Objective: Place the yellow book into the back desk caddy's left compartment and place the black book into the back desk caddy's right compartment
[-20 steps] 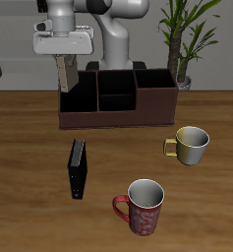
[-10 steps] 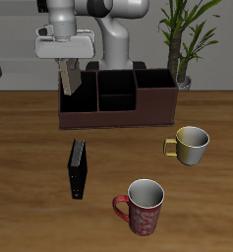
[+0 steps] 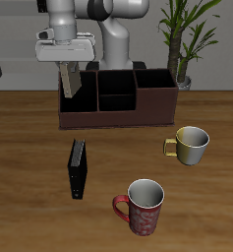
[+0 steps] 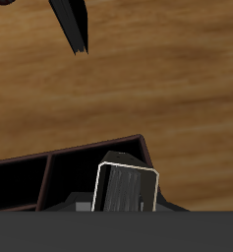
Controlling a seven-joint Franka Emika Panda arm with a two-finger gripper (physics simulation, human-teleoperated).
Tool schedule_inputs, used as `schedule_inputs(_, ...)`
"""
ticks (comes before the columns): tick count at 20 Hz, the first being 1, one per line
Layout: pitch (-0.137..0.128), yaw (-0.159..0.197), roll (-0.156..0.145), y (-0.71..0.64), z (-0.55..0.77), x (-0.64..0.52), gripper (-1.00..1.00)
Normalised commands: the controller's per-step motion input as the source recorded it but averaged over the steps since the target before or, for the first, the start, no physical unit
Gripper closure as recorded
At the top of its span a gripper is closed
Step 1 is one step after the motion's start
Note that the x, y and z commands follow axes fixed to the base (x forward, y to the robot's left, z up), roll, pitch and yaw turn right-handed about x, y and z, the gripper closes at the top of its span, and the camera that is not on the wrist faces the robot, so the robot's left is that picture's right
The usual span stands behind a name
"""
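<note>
My gripper [image 3: 67, 67] is shut on the yellow book [image 3: 68, 82], a greyish-beige book that hangs upright from the fingers. Its lower end is just above the left compartment [image 3: 81, 98] of the back desk caddy [image 3: 118, 118]. In the wrist view the book [image 4: 128, 187] shows end-on over the caddy's end section [image 4: 84, 167]. The right compartment [image 3: 155, 87] holds nothing I can see. The black book [image 3: 78, 168] stands upright on the table in front of the caddy, apart from it; it also shows in the wrist view [image 4: 74, 25].
A cream mug [image 3: 192, 145] stands in front of the caddy's other end. A red patterned mug [image 3: 143, 206] stands near the table's front edge. A potted plant [image 3: 179, 44] stands behind the caddy, beside the robot's base [image 3: 113, 39].
My gripper has shifted slightly sideways toward the caddy's middle and lowered a little with the yellow book, bringing it closer over the end section. Nothing else has moved.
</note>
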Motion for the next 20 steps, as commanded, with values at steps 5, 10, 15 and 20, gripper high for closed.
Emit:
schedule_inputs(5,0.043,-0.046,0.011,0.07,-0.24,-0.02,1.00)
schedule_inputs(10,0.018,-0.001,0.016,0.10,-0.14,-0.02,1.00)
schedule_inputs(15,0.039,-0.014,0.005,0.04,-0.22,0.00,1.00)
schedule_inputs(20,0.033,-0.006,0.005,0.04,-0.18,0.01,1.00)
